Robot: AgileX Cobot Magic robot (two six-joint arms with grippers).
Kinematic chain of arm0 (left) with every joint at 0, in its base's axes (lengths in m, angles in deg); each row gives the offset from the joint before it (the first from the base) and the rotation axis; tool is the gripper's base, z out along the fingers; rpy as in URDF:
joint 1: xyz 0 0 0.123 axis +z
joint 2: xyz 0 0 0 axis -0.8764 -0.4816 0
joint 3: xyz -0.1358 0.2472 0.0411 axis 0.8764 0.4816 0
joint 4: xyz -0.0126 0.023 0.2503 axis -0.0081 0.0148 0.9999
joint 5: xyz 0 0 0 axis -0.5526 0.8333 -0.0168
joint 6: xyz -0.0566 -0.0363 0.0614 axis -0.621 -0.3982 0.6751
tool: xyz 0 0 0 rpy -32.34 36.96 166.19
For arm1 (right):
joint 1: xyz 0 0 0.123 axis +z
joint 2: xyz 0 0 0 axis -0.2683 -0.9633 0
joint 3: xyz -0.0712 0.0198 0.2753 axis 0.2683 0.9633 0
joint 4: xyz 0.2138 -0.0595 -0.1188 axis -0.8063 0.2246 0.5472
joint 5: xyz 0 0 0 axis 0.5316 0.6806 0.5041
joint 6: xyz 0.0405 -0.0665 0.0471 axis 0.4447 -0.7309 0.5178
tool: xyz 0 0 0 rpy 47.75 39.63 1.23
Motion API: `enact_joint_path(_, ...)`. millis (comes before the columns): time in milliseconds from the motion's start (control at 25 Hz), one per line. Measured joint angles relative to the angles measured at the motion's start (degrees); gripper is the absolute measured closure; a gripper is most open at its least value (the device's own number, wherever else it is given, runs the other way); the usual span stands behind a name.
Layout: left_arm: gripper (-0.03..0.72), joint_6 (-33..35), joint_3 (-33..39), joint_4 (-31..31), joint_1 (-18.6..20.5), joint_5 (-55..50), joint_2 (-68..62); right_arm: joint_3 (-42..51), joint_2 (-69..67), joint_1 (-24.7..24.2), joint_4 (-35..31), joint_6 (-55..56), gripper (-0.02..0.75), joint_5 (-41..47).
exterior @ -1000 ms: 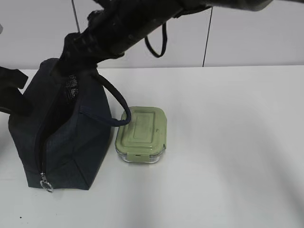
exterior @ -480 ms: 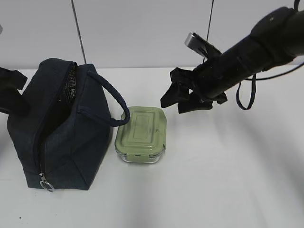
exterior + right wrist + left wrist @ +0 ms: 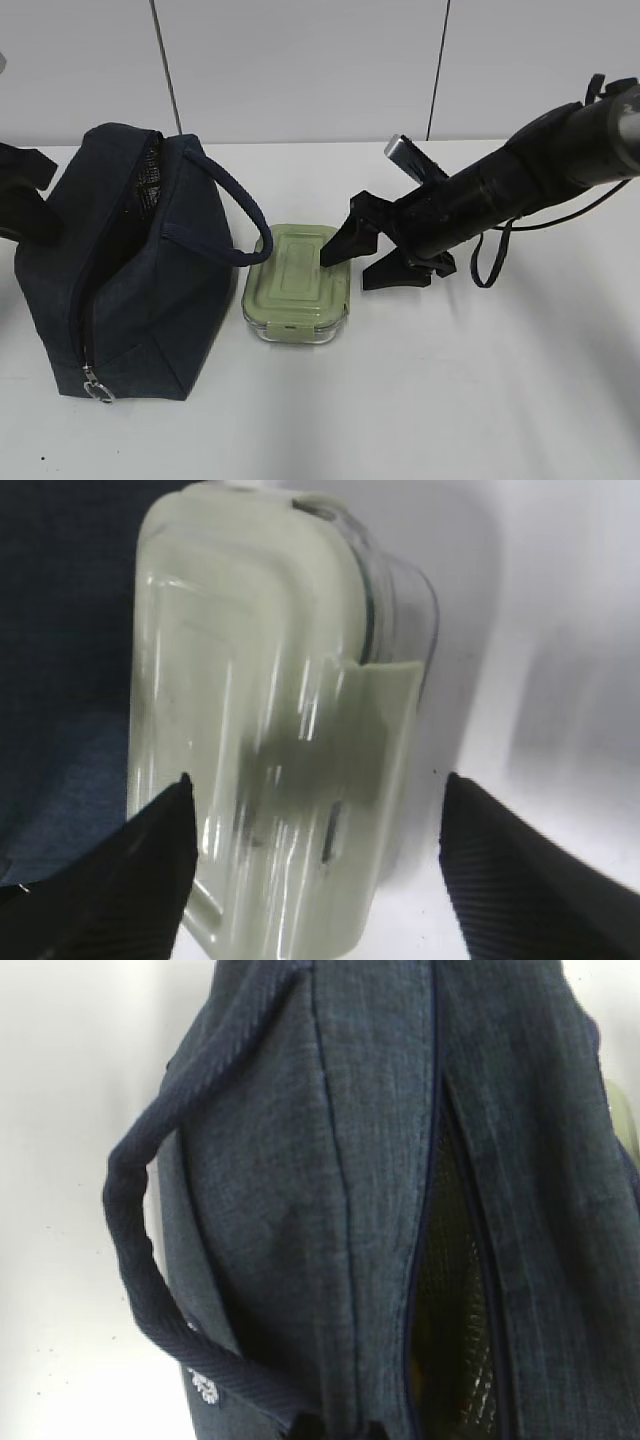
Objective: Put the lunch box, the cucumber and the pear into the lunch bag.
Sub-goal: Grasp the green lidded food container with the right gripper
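The navy lunch bag (image 3: 130,290) stands at the left with its top zipper open; it fills the left wrist view (image 3: 330,1160). The lunch box (image 3: 298,285), with a sage-green lid, lies flat just right of the bag. My right gripper (image 3: 347,272) is open and empty, hovering at the box's right end. In the right wrist view its fingers (image 3: 130,880) straddle the lid (image 3: 270,730). The left gripper barely shows at the bag's edge. A yellow-orange patch (image 3: 415,1385) shows inside the opening. The cucumber is hidden.
The bag's loop handle (image 3: 245,215) arches toward the lunch box. The zipper's ring pull (image 3: 97,388) hangs at the bag's near end. The left arm (image 3: 20,205) sits against the bag's left side. White table (image 3: 480,380) lies to the right.
The right arm left the bag's top, swung out to the right, then came down toward the lunch box with its gripper open. The bag and box have not moved.
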Motion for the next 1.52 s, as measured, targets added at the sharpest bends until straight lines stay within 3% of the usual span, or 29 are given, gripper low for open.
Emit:
enact_joint_path(280,0.676,0.0,0.0,0.0,0.0,-0.18,0.0,0.0,-2.96,0.0,-7.75,-7.03,0.153,1.97)
enact_joint_path(640,0.676,0.0,0.0,0.0,0.0,-0.18,0.0,0.0,-6.34,0.0,-11.92,-9.65,0.173,3.8)
enact_joint_path(800,0.676,0.0,0.0,0.0,0.0,-0.18,0.0,0.0,-6.34,-0.09,-12.54,-9.73,0.307,4.42)
enact_joint_path(920,0.676,0.0,0.0,0.0,0.0,-0.18,0.0,0.0,-6.34,-0.09,-12.83,-9.73,0.352,4.69)
enact_joint_path(1320,0.676,0.0,0.0,0.0,0.0,-0.18,0.0,-0.11,-2.76,-2.93,-9.83,-9.87,0.359,4.91)
enact_joint_path(1520,0.676,0.0,0.0,0.0,0.0,-0.18,0.0,-4.96,3.81,-4.32,-8.92,-9.6,0.36,5.67)
